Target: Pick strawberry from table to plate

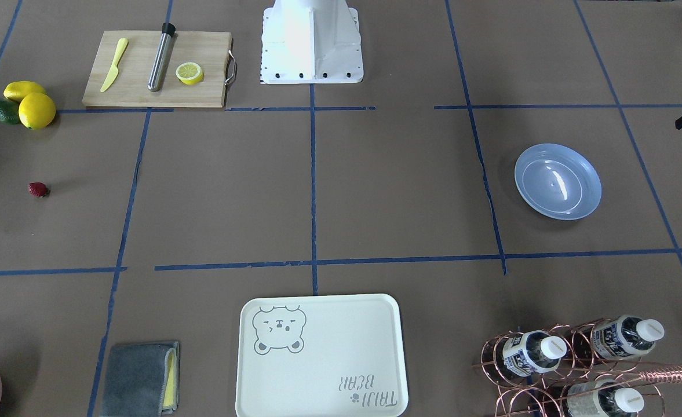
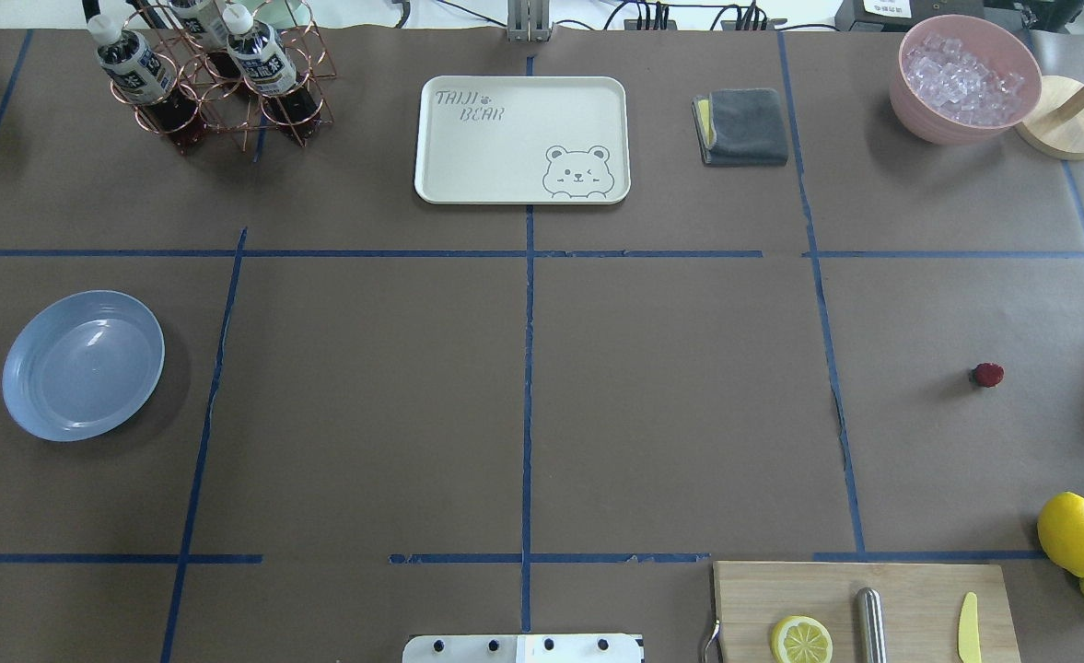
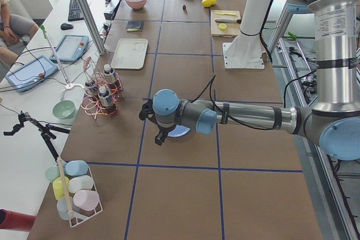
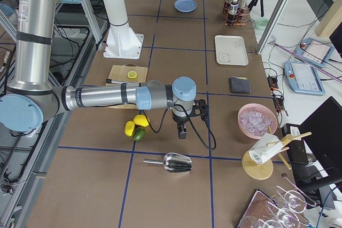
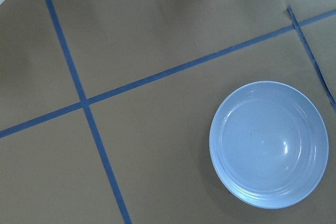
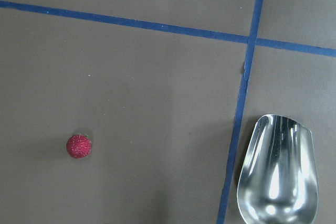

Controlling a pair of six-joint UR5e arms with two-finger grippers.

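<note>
"So, where is the tiny dark red strawberry (image 2: 988, 374)?"

"Lying on the brown-paper table (image 2: 367, 414) with its blue tape lines, on the robot's right side, alone in its rectangle. 2 yellow lemons (image 2: 1074, 532) and a green avocado (image 1: 2, 110) sit near it, not touching it."

"And the round, glossy light blue plate (image 2: 83, 366)?"

"Well apart, across the table on the robot's left side, flat on the paper. The strawberry is not on it."

"What of the claws?"

"The right claw (image 4: 181, 131) hangs pointing down above the table. Its wrist camera sees the strawberry low on the left and a shiny metal scoop (image 6: 278, 174) beyond 1 tape line. The left claw (image 3: 160, 136) hangs over the plate's rectangle, and its wrist camera sees the plate low on the right. Both claws show in side views only, so I cannot tell whether either is spread or pressed together."
</note>
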